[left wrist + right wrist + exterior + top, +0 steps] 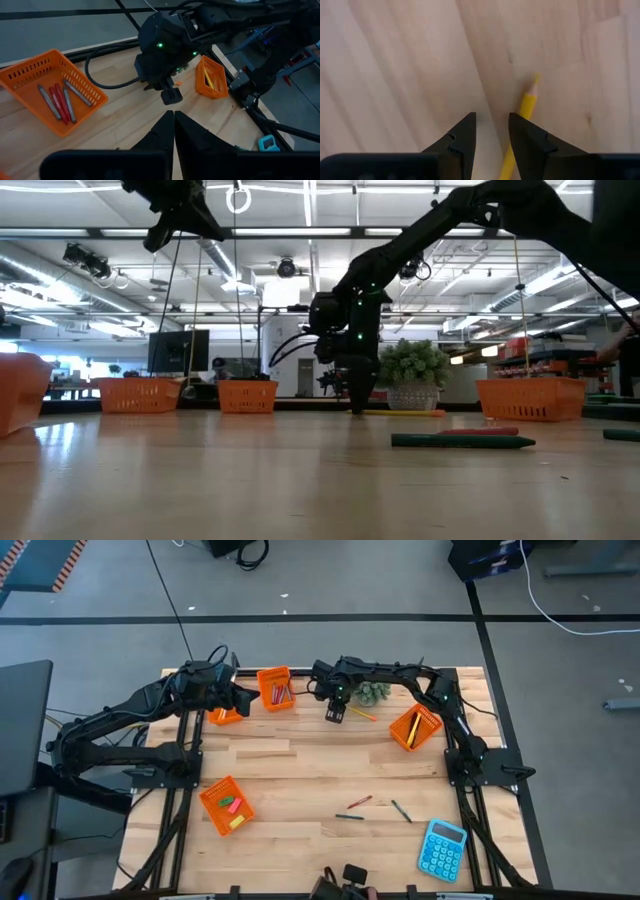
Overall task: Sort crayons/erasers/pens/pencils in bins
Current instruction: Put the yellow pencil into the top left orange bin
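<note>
The right gripper [491,131] hung low over the wooden surface [300,765], its fingers [464,135] parted by a narrow gap and holding nothing. The yellow pencil [524,112] lay flat on the surface, partly in the gap between the fingers and close against one of them, passing under that finger's inner edge. Its long axis ran roughly the same way the fingers pointed, tilted a little, with the sharpened tip lying out ahead of them. To straddle it, the fingers would probably need a small sideways shift toward the pencil.

In the high view the same pencil [362,714] lay just beside the right gripper [335,715], well clear of the left one. The left gripper [173,131] hovered by the far bin of crayons [52,90], fingers pressed together and empty, so the right arm was plainly the nearer one.
</note>
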`<move>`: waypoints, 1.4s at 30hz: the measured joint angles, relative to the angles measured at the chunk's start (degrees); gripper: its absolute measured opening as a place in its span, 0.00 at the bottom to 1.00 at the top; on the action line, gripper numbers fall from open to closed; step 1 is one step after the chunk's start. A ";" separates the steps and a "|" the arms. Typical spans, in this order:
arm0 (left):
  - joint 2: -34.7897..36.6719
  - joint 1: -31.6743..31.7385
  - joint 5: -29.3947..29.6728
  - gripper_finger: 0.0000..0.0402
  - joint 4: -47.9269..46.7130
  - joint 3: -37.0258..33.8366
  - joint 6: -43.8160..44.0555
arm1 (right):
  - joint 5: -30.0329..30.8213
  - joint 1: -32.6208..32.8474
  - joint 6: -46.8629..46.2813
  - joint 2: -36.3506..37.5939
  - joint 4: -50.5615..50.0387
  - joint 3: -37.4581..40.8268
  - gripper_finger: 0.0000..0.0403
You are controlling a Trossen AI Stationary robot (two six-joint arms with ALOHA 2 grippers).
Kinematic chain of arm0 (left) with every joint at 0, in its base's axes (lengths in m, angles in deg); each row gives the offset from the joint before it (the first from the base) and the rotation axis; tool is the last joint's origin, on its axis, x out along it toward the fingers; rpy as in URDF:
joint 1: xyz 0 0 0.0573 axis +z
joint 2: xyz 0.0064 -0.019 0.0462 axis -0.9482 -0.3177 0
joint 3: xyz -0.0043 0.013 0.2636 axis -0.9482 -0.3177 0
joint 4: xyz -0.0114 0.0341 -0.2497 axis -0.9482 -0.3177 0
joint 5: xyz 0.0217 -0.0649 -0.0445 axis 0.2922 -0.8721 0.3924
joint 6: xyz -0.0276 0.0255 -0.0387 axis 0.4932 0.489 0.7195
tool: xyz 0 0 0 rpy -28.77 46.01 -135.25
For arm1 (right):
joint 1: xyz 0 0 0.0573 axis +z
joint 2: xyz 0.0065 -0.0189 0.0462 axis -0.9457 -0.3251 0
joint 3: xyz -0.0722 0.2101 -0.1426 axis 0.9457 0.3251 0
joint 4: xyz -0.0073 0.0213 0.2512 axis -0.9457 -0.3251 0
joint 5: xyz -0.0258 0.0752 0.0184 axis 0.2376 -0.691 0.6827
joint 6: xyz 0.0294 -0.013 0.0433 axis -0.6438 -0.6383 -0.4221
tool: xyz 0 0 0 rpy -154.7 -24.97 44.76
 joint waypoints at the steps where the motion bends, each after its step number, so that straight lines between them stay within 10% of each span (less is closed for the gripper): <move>1: 0.00 0.01 0.00 0.06 0.00 0.00 0.17 | -0.04 -0.02 -0.23 -0.12 -0.11 -0.04 0.30; 42: 0.00 -0.01 0.00 0.06 -0.62 0.00 -3.22 | -9.16 0.75 -4.51 4.90 -1.51 -0.37 0.01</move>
